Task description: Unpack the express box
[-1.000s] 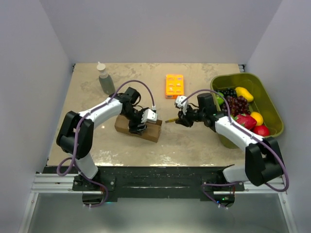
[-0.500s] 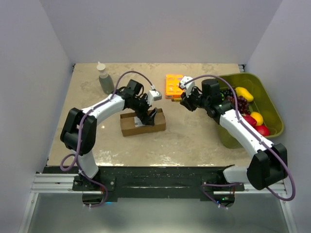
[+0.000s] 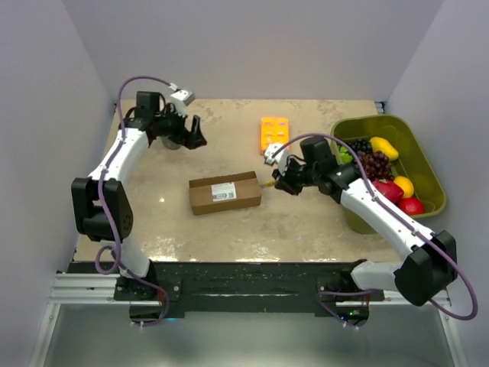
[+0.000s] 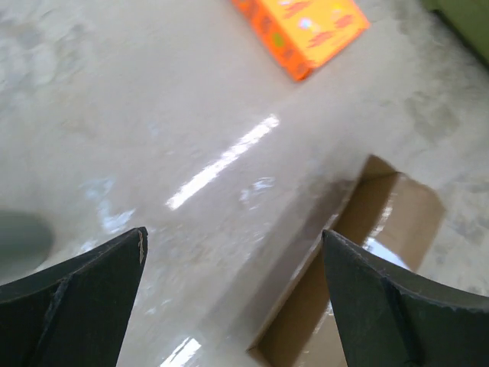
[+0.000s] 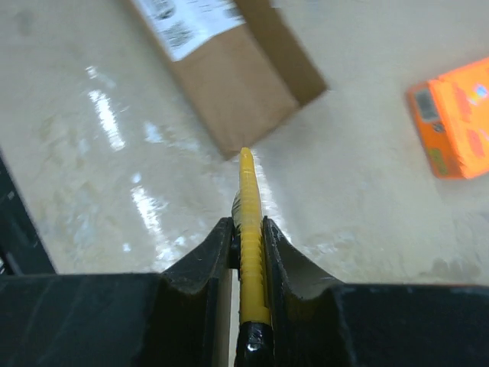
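The express box (image 3: 225, 192), a brown carton with a white label on top, lies open mid-table. My right gripper (image 3: 281, 180) is shut on a thin yellow cutter (image 3: 267, 185), whose tip points at the box's right end, just short of it. In the right wrist view the cutter (image 5: 247, 200) sits between the shut fingers and points at the box's end (image 5: 243, 84). My left gripper (image 3: 194, 134) is open and empty at the back left, away from the box. In the left wrist view the box's end (image 4: 365, 243) shows between the spread fingers (image 4: 84, 302).
A flat orange box (image 3: 274, 134) lies behind the carton, also in the wrist views (image 4: 304, 25) (image 5: 457, 127). A grey bottle (image 3: 166, 136) stands by the left gripper. A green bin (image 3: 422, 164) of fruit fills the right side.
My left arm has lifted off the box and swung to the back left by the bottle. My right gripper has come forward from the orange box to the carton's right end.
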`<move>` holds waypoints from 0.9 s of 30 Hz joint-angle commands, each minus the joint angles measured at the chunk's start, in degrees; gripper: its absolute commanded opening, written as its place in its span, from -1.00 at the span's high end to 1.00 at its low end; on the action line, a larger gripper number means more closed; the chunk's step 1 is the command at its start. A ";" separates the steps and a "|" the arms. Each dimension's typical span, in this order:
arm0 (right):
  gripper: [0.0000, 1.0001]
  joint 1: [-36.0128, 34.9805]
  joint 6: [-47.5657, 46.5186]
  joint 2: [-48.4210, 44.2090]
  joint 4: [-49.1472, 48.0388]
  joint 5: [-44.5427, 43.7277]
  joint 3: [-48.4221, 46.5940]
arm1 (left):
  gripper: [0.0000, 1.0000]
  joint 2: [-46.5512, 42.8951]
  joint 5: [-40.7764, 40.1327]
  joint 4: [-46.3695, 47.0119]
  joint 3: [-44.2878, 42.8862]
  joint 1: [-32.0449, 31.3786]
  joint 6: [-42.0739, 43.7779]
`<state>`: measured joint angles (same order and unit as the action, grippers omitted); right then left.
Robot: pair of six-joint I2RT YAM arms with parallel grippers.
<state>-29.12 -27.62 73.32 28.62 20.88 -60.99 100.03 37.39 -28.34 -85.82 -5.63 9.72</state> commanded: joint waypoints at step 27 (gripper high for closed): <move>1.00 -8.05 -4.48 35.03 -8.32 -10.69 -31.53 | -0.93 -26.90 3.92 -1.63 34.49 -5.62 9.80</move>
<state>-37.08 -34.87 101.93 25.28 10.02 -82.74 76.16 33.39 -28.14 -52.93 -10.50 19.11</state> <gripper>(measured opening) 0.202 0.964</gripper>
